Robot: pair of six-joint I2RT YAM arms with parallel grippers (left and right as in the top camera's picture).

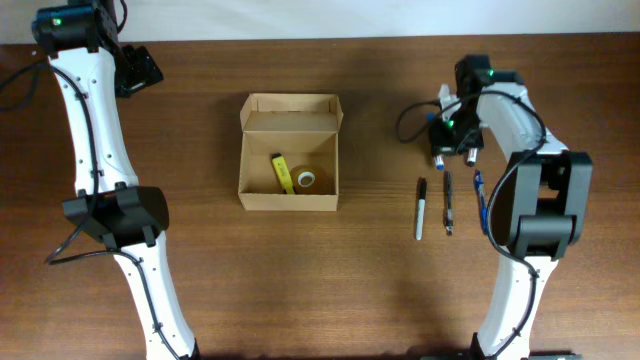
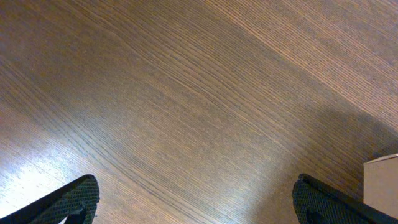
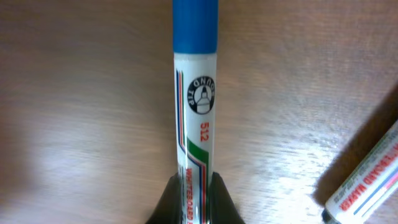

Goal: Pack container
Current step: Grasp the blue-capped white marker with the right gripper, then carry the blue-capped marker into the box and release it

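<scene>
Right gripper clamped on the blue-capped marker, well apart from the open container; I'd keep the squeeze firm, clear the container's rim, and release low beside the tape roll inside.

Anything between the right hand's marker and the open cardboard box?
Nothing visible. Only bare brown wooden table separates the right hand, gripping the blue-capped white marker, from the open tan cardboard box; the three loose pens lie off that line.
</scene>
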